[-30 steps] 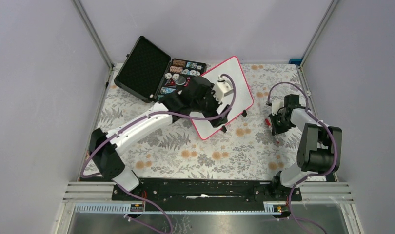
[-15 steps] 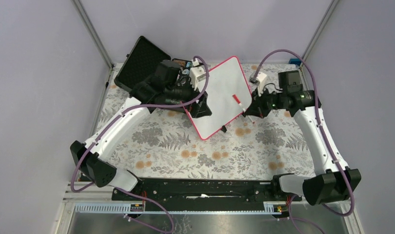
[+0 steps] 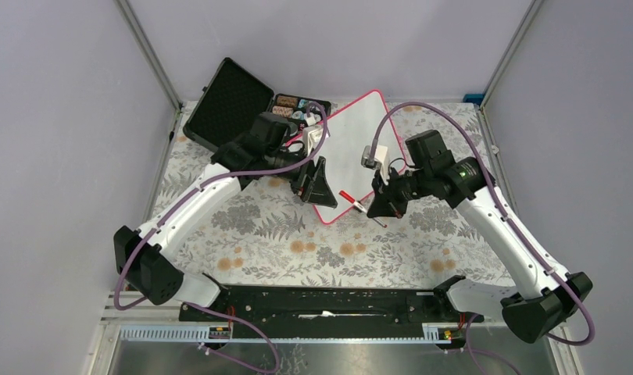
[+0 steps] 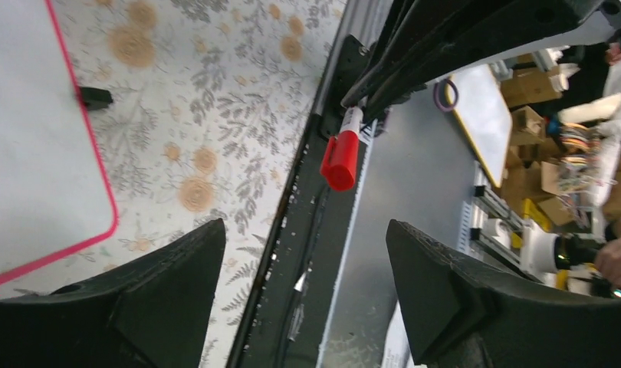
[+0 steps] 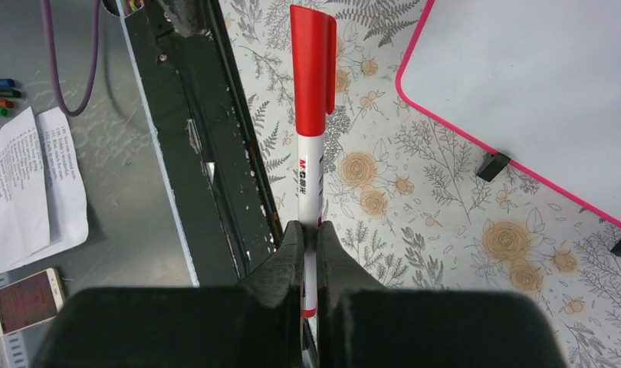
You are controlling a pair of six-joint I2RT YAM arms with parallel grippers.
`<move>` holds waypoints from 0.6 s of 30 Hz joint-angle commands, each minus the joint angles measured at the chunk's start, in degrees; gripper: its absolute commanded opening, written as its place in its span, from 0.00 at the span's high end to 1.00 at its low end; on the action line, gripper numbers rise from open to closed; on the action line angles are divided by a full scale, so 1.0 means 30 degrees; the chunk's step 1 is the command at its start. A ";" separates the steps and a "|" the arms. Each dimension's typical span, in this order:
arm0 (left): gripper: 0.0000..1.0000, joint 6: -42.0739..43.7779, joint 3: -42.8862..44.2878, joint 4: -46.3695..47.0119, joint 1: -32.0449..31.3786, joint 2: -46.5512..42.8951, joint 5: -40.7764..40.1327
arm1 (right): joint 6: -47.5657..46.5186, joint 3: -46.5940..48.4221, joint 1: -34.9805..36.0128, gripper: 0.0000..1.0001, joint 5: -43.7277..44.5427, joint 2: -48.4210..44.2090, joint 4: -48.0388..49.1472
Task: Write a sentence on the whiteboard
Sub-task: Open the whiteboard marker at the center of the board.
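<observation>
currently the open black case (image 3: 229, 105) lies at the far left of the table. just right of it the left gripper (image 3: 316, 181) hovers at the near-left edge of the whiteboard (image 3: 352, 156), jaws spread wide with nothing between them, facing the capped end of the marker (image 5: 313, 146). the whiteboard sits at centre rear, raised on its feet (image 5: 493, 165); no sentence shows on the visible face. at the right, the right gripper (image 5: 311, 228) pinches the marker barrel, jaws pressed onto it, with the cap (image 5: 313, 69) on and pointing toward the left gripper.

likely faults from here:
- if the left jaws close off the cap's axis, the cap may cock sideways and stay seated.
- the barrel is smooth and round, so a hard pull could slide it through the right jaws.
- the left fingers hang near the board rim; a low approach could nudge the board, which stands on small feet over cloth.
- a shifted grip would tilt the tip and give faint or broken strokes.

materials: the case is rigid with a dimpled foam lining. the gripper fingers are matte black and wedge-shaped. the board is flat, glossy white, with a thin pink-red rim and rounded corners. the marker has a white printed barrel and a red clip cap. the tablecloth (image 3: 298, 234) is floral-printed.
</observation>
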 commanded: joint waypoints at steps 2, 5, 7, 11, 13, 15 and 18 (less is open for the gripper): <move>0.22 -0.2106 -0.0518 0.2121 0.0032 -0.0149 0.2887 | -0.0173 0.0512 0.1012 1.00 0.0629 0.0142 -0.0506; 0.25 -0.3020 -0.0959 0.3021 0.0032 0.0013 0.3806 | -0.0459 0.0733 0.1642 1.00 0.1069 0.0410 -0.0677; 0.29 -0.3275 -0.1176 0.3355 0.0032 0.0184 0.4245 | -0.0575 0.0823 0.2019 1.00 0.1291 0.0605 -0.0694; 0.37 -0.3778 -0.1618 0.3905 0.0002 0.0412 0.4585 | -0.0696 0.1092 0.2562 1.00 0.1937 0.0919 -0.0534; 0.41 -0.4085 -0.1976 0.4302 -0.0026 0.0419 0.4724 | -0.0756 0.1184 0.2734 1.00 0.2067 0.1006 -0.0489; 0.46 -0.4134 -0.2178 0.4374 -0.0023 0.0458 0.4708 | -0.0731 0.1286 0.2838 1.00 0.2022 0.1072 -0.0492; 0.55 -0.4142 -0.2336 0.4444 -0.0027 0.0520 0.4770 | -0.0758 0.1410 0.2938 1.00 0.2003 0.1147 -0.0528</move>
